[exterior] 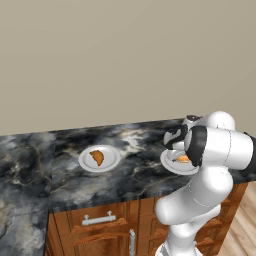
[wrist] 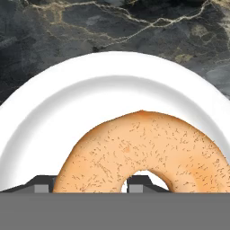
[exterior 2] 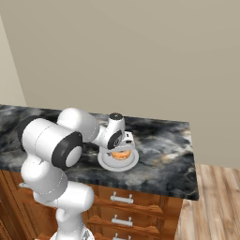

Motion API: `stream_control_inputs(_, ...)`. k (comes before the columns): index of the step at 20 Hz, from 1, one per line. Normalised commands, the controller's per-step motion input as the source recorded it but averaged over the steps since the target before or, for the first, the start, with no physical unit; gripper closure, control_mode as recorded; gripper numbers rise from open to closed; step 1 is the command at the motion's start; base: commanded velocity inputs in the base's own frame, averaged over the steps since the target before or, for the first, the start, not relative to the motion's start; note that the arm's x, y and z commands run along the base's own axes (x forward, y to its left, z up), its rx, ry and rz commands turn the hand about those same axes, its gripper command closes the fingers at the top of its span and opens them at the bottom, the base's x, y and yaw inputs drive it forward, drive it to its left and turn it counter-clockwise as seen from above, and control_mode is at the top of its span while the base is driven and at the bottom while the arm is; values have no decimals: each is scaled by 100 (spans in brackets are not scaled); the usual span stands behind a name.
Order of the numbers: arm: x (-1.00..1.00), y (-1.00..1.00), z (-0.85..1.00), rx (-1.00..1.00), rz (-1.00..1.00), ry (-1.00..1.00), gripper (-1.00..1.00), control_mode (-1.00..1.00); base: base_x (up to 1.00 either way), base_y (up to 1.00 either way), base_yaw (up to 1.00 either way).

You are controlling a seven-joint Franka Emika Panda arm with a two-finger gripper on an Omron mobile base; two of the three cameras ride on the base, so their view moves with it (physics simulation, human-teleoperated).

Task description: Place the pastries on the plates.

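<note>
Our hand (wrist: pixel 87 183) grips the doughnut (wrist: pixel 148 152) across its ring, low over the near plate (wrist: pixel 112 85) at frame centre. At left on the worktop (exterior: pixel 30 155), the croissant (exterior: pixel 97 157) already sits on its plate (exterior: pixel 84 161). Only releasing remains, we judge.

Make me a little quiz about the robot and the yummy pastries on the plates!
1. True or false: the croissant lies on the left plate.
2. Which pastry sits between the robot's fingers? A doughnut, B croissant, C neither.
3. Fill in: the doughnut is over the right plate, which rests on a dark marble ____.

Key: 1 true. 2 A. 3 counter.
</note>
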Motion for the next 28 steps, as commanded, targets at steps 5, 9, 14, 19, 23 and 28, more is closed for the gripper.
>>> stream_control_inputs(5,3,3,-25,0,0,0,-100,-100,0,0,0)
stream_control_inputs(9,0,0,-2,0,0,1,-100,-100,0,0,0)
stream_control_inputs(14,-5,12,0,0,0,1,-100,-100,0,0,0)
stream_control_inputs(19,-35,12,0,0,0,0,-100,-100,0,0,0)
stream_control_inputs(23,-49,18,15,0,0,0,-100,-100,0,0,0)
stream_control_inputs(28,-23,13,64,0,0,-4,-100,-100,0,0,0)
